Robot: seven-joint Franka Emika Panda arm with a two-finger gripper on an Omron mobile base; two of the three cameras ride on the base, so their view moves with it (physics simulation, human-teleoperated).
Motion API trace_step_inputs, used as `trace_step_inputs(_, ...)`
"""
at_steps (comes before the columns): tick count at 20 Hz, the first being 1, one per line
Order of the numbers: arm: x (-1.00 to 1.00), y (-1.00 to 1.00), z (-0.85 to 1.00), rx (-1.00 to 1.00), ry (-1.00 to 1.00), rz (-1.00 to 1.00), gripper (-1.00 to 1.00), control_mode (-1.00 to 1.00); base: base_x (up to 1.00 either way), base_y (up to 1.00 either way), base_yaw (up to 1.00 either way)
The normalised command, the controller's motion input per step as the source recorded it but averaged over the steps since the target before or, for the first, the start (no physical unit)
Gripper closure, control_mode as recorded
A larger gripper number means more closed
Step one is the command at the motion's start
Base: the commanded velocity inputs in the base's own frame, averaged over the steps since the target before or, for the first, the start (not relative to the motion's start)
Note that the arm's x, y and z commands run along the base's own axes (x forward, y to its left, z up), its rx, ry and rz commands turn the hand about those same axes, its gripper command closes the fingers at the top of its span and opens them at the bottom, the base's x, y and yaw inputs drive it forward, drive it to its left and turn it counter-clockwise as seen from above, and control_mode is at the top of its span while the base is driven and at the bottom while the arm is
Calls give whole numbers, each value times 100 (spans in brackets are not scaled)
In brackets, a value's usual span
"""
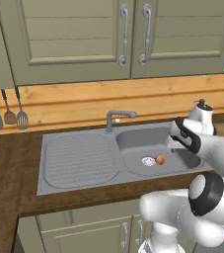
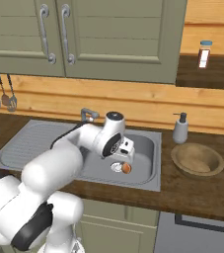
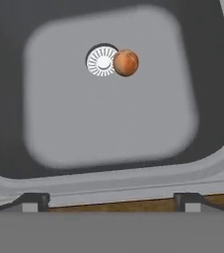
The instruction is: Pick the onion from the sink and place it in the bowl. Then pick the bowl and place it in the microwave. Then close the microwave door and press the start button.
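Observation:
The onion (image 3: 126, 63), a small orange-brown ball, lies on the sink (image 3: 108, 118) floor, touching the right side of the round drain (image 3: 101, 62). It also shows in the basin as the onion (image 1: 160, 159) and onion (image 2: 127, 168). My gripper (image 3: 111, 201) hangs above the basin, pointing down, jaws wide open and empty, with the onion well below and ahead of the fingertips (image 3: 32, 201). The hand and gripper (image 2: 125, 155) hover high up and off to the side of the onion. The wooden bowl (image 2: 198, 159) sits empty on the counter right of the sink (image 2: 39, 143). The microwave and its door are out of view.
A grey faucet (image 1: 117, 117) stands behind the basin, with the ribbed drainboard (image 1: 79, 158) to its left. A soap dispenser (image 2: 180, 128) stands behind the bowl. Utensils (image 1: 9, 111) hang on the wall at left. Olive cabinets (image 1: 123, 34) hang overhead.

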Motion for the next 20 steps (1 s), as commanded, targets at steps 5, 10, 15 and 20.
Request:
trace_step_inputs(5,37,0,-31,0,0,-1,-100,-100,0,0,0)
trace_step_inputs(10,40,-5,-36,0,3,0,-100,-100,0,0,0)
trace_step_inputs(15,35,-14,-32,0,1,0,-100,-100,0,0,0)
trace_step_inputs(20,43,-10,-20,1,0,0,-100,-100,0,0,0)
